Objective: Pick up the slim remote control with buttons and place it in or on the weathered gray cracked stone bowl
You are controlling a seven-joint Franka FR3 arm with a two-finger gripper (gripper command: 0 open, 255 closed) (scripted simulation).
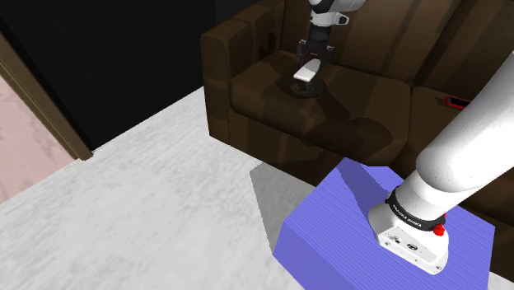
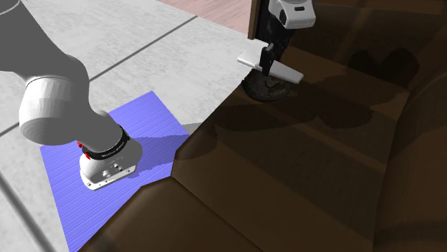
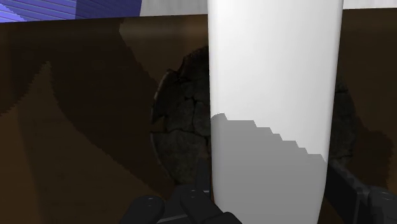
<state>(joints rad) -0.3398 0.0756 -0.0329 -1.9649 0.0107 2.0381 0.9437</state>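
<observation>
While gripper point(image 2: 270, 60) clasps white remote point(image 2: 287, 71) | over cracked bowl point(image 2: 266, 90) | base-ring lettering point(image 1: 409, 212) illegible

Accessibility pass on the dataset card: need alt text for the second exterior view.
Black jaws hold a slim plain white remote close over a dark cracked stone bowl on a brown sofa seat. The white arm's base stands on a blue box at lower left.

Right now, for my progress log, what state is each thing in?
remote: white, clasped, held over the bowl, not yet released.
end effector: shut on the remote.
bowl: dark, cracked, upright on the sofa seat.
</observation>
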